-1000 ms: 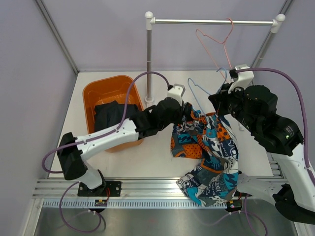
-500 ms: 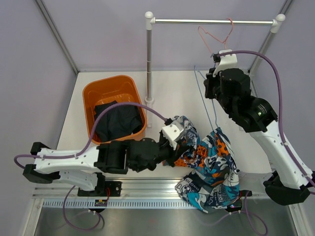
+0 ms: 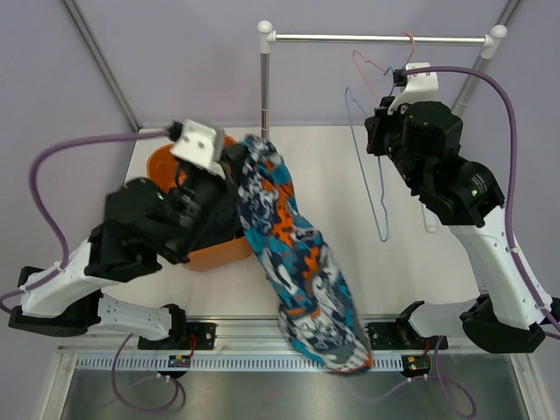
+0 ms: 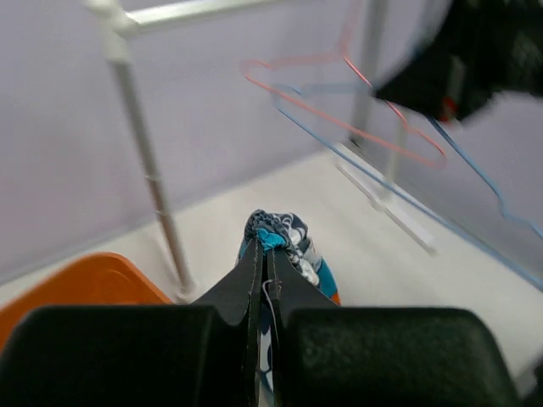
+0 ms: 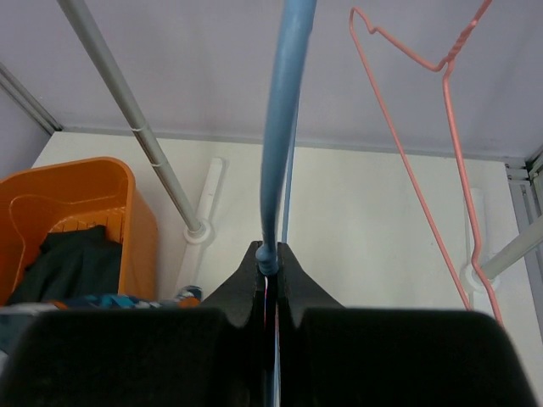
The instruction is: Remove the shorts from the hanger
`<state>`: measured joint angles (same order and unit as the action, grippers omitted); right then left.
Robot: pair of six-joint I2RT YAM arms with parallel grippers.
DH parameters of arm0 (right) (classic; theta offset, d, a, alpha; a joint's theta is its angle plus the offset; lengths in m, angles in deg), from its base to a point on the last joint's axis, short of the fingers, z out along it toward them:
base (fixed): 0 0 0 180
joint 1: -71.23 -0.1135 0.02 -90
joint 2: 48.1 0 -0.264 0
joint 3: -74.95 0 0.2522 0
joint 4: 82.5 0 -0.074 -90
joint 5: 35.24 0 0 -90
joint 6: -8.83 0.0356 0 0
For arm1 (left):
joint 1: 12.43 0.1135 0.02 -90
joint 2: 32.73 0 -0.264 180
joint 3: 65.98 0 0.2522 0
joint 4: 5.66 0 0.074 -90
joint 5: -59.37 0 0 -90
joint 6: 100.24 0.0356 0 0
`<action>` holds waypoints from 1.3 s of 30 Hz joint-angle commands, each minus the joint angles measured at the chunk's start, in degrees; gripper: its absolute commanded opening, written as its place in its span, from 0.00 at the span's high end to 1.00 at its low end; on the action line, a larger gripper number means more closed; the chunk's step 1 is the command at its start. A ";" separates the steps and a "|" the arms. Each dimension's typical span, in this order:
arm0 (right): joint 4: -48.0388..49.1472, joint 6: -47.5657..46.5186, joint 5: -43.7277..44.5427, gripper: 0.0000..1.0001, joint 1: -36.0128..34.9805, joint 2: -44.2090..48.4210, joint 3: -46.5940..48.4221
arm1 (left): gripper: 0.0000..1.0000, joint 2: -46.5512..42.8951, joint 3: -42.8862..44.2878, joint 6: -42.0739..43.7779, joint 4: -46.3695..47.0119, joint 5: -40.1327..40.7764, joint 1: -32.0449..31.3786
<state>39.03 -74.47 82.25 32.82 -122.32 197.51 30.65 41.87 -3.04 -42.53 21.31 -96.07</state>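
Your left gripper (image 4: 265, 263) is clamped on one end of the shorts (image 3: 297, 254) — in its wrist view the fingers are pressed together with patterned cloth pinched at the tips. The shorts hang from it in a long strip, running from beside the orange bin (image 5: 140, 237) toward the near edge, well apart from the blue hanger (image 5: 282, 127). Your right gripper (image 5: 270, 259) is closed on that hanger's wire, raised at the far right — near the pink hanger (image 5: 407, 153) on the rail (image 3: 376, 38).

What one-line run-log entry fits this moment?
left claw: shut on shorts | right claw: shut on blue hanger | shorts: off blue hanger
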 commanded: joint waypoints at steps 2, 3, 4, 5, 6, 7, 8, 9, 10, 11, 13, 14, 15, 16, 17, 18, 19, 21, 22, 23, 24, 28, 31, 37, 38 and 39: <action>-0.91 1.47 1.43 1.00 0.09 0.73 0.55 | 1.00 5.60 13.56 14.41 7.47 2.91 10.20; -0.99 1.56 1.34 1.00 0.01 1.00 0.37 | 1.00 7.36 19.50 14.51 6.16 1.25 12.60; -1.17 1.65 1.26 1.00 0.09 1.18 -0.07 | 1.00 9.20 22.78 14.42 3.19 0.53 14.62; -1.43 1.65 0.99 1.00 0.09 1.70 -0.25 | 1.00 12.88 26.03 14.42 1.94 0.18 18.38; -1.43 1.74 0.82 1.00 0.09 1.88 -0.77 | 1.00 14.31 29.28 14.51 0.98 -0.08 19.99; -1.52 1.91 0.38 1.00 0.09 2.23 -1.04 | 1.00 15.63 34.80 14.51 0.01 -0.35 21.39; -1.52 1.83 0.29 1.00 0.09 2.67 -1.30 | 1.00 17.29 37.03 14.51 -0.09 -0.70 23.93; -1.52 1.91 -0.06 1.00 0.09 2.93 -1.65 | 1.00 17.83 40.36 14.51 0.87 -0.96 25.00; -1.70 1.91 -0.41 1.00 0.18 3.02 -1.83 | 1.00 18.01 41.43 14.59 1.83 -0.88 26.75; -1.78 1.91 -0.50 1.00 0.09 3.37 -2.00 | 1.00 17.84 41.97 14.86 2.89 -0.79 27.38; -2.05 1.91 -0.76 1.00 0.09 3.55 -2.53 | 1.00 17.23 41.89 17.04 7.87 -0.88 28.44; -2.05 1.83 -0.85 1.00 0.09 3.81 -2.71 | 1.00 16.70 41.62 18.01 9.82 -1.05 28.61; -2.14 1.91 -1.12 1.00 0.09 3.81 -2.88 | 1.00 16.09 41.53 19.07 11.76 -1.66 28.70; -2.14 2.00 -1.64 1.00 0.09 3.90 -2.97 | 1.00 15.82 41.27 21.34 15.95 -2.19 28.88; -2.22 1.92 -1.91 1.00 0.09 3.99 -3.06 | 1.00 15.47 40.40 22.58 18.17 -2.89 28.97; -2.23 2.18 -2.17 1.00 0.09 4.08 -3.06 | 1.00 15.55 40.39 24.86 22.11 -3.68 29.05; -2.23 2.18 -2.87 1.00 0.09 4.08 -3.06 | 1.00 15.55 40.39 26.01 24.23 -4.21 29.66; -2.40 2.26 -3.40 1.00 0.09 4.08 -2.62 | 1.00 15.90 40.30 27.60 27.93 -6.22 30.54; -2.58 2.35 -4.10 1.00 0.09 4.08 -2.53 | 1.00 15.90 39.87 28.82 31.52 -6.94 31.68; -2.66 2.18 -4.28 1.00 0.09 4.17 -2.45 | 1.00 15.82 38.21 29.44 33.55 -7.81 32.39; -2.75 2.26 -4.46 1.00 0.01 4.17 -2.36 | 1.00 15.82 37.32 30.41 37.14 -9.30 33.09; -2.93 1.56 -4.98 1.00 0.09 4.08 -2.09 | 1.00 17.04 34.94 27.79 41.31 -13.88 41.15; -3.54 1.21 -5.51 1.00 0.09 3.47 -1.04 | 1.00 18.89 37.57 21.12 39.37 -17.48 47.75; -3.37 0.69 -7.09 1.00 0.09 3.29 -0.78 | 1.00 21.61 38.01 10.83 40.69 -24.42 55.23; -3.54 0.51 -7.09 1.00 0.09 3.37 -0.69 | 1.00 22.14 38.36 9.51 40.43 -26.61 55.86; -3.63 0.25 -7.09 1.00 0.09 3.38 -0.69 | 1.00 23.01 38.54 7.58 39.82 -27.50 56.82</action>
<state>34.35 -72.96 76.24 32.82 -119.13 194.88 52.55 77.97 12.74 -6.25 1.58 -41.51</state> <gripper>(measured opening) 0.050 0.019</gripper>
